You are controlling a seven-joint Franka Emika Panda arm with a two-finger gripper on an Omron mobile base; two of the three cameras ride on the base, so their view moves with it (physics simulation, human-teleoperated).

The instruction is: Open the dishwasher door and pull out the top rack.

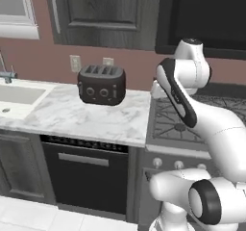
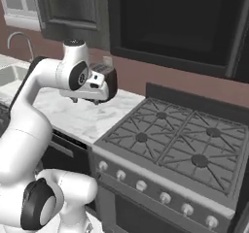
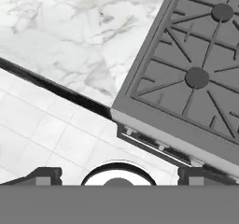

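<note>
Black dishwasher door (image 1: 84,174) is closed under the marble counter (image 1: 81,117), at 7 o'clock in the left base view. Gripper (image 3: 119,174) hovers high, fingers spread, empty. Step: approach. Next: descend to the bar handle (image 1: 83,159).

Light is even and soft in all three views, with no single lamp to trace. The marble counter (image 1: 91,117) and the white floor tiles (image 3: 51,129) render bright, yet neither is blown out. The toaster (image 1: 101,84) throws only a faint smudge of shade on the marble under it. The dishwasher door (image 1: 86,174) sits in dull shade below the counter lip, its grey handle (image 1: 83,159) still readable. The stove grates (image 2: 180,142) look flat grey, without glints. The arm's white shells carry smooth shading. All frames are low in resolution, with soft, slightly jagged edges. Beyond the finger tips (image 3: 46,175), the hand view stays equally sharp near and far, with no bending at its borders.
</note>
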